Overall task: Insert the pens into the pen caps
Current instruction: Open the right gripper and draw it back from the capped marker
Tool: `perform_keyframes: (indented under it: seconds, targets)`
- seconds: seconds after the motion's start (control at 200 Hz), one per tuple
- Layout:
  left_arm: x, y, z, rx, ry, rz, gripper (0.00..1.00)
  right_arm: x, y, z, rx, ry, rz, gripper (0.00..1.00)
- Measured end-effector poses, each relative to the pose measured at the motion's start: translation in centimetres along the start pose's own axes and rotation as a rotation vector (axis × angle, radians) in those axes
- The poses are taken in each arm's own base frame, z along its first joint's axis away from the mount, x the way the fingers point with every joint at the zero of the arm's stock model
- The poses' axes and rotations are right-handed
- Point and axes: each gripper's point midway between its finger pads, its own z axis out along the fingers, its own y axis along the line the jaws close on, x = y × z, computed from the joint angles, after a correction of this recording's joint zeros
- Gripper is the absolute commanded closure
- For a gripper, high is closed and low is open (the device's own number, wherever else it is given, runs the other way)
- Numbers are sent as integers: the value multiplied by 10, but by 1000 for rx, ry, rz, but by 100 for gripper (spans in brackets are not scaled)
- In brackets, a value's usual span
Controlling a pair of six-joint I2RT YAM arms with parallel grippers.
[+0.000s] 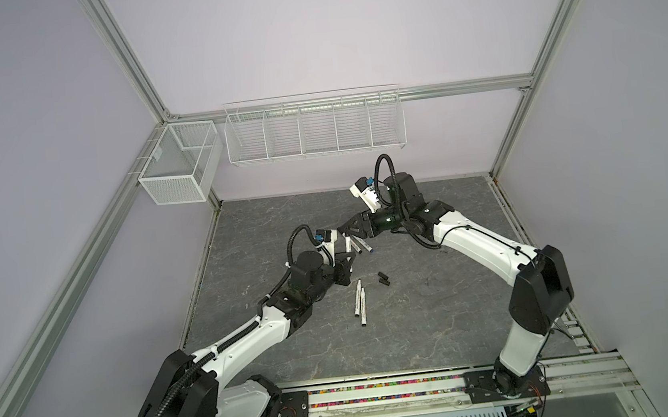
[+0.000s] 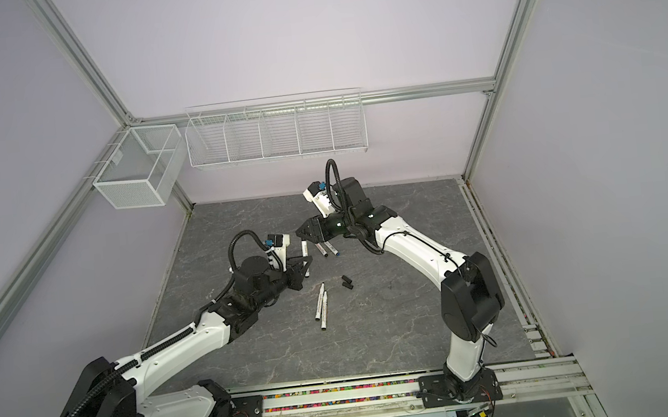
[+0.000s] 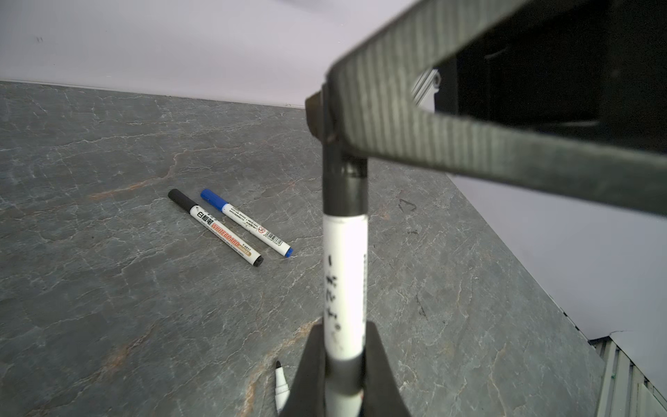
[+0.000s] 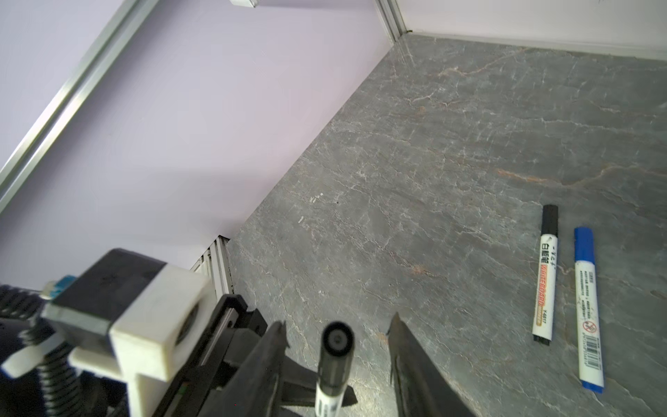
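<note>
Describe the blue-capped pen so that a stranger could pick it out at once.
Start at the grey stone table; on its far half two capped pens lie side by side. The blue-capped pen alone has a blue cap and blue end plug, whereas the black-capped pen beside it has both in black.

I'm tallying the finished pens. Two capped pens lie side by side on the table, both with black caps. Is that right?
Not quite. Two capped pens do lie side by side on the table, but only one is a black-capped pen. The other is a blue-capped pen, as the left wrist view shows.
</note>
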Motion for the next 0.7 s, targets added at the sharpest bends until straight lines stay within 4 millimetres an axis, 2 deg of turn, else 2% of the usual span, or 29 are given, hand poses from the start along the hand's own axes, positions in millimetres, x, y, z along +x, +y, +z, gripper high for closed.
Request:
perform_keyframes:
  seconds: [0.39,0.61,0.7]
  targets:
    - [2,-3,0,7,5,-10,100,-2,-6,7,9,9,-6,63]
    - [6,-2,0,-1,22,-14,100,3,0,12,-25,27,-3,87]
    - [6,0,0,-9,19,-16,100,4,2,12,-41,32,-2,92]
